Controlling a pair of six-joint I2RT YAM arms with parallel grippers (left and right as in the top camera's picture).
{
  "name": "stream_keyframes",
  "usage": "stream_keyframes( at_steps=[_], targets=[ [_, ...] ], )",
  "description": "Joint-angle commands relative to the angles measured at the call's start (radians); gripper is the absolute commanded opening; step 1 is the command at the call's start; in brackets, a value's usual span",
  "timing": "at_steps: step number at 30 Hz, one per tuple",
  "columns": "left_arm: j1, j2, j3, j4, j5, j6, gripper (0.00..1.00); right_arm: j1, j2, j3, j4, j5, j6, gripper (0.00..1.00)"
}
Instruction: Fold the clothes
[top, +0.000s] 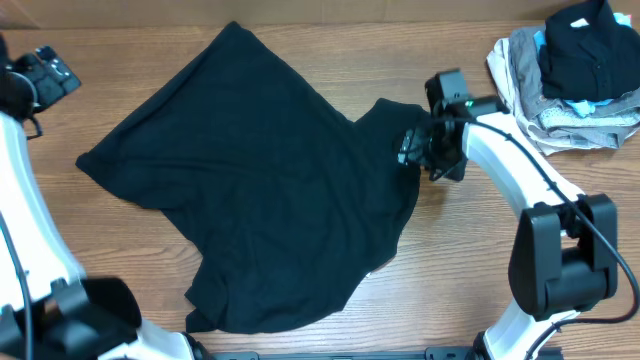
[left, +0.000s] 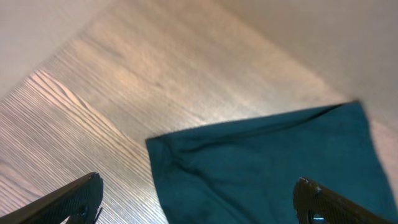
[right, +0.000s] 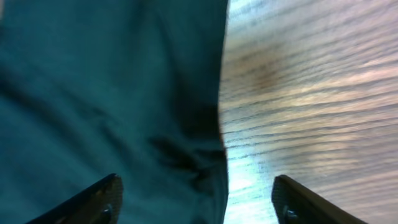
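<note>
Left wrist view: my left fingers (left: 71, 200) stand spread wide with nothing between them. They hang above the tabletop (left: 124, 81), and one corner of the black T-shirt (left: 261, 168) lies flat on the wood just beyond them. The left tip is over bare wood and the right tip is over the cloth.

In the right wrist view my right fingers (right: 90, 202) are also apart and grip nothing. The T-shirt's edge runs between them, so the left tip is above dark fabric and the right tip is above bare wood. I cannot tell whether either tip touches the cloth.

From overhead, the T-shirt sprawls unfolded and rumpled across the middle of the tabletop. One corner points to the far side and a wrinkled sleeve lies at the near side. My right fingers sit at its right edge, beside a sleeve. My left fingers are at the far left, apart from the cloth. A stack of folded garments (top: 570, 85) rests in the far right corner, well apart from the T-shirt.
</note>
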Motion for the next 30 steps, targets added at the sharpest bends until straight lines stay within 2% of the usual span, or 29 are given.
stream_keyframes(
  at_steps=[1,8,15,21,30],
  targets=[
    [0.003,-0.045,0.000,-0.003,0.025,0.000,1.00,0.006,0.003,-0.075,0.082,0.012,-0.008,0.69],
    [-0.025,-0.056,-0.001,-0.051,0.067,0.001,1.00,0.029,0.019,-0.160,0.193,0.012,-0.008,0.35],
    [-0.054,-0.051,-0.003,-0.077,0.059,0.036,1.00,0.058,0.082,-0.163,0.244,0.012,-0.008,0.25],
    [-0.070,-0.050,-0.003,-0.080,0.060,0.035,1.00,0.043,0.122,-0.163,0.311,0.061,0.000,0.09],
    [-0.097,-0.035,-0.003,-0.093,0.059,0.050,1.00,-0.060,0.209,-0.163,0.473,0.143,-0.001,0.06]
  ],
)
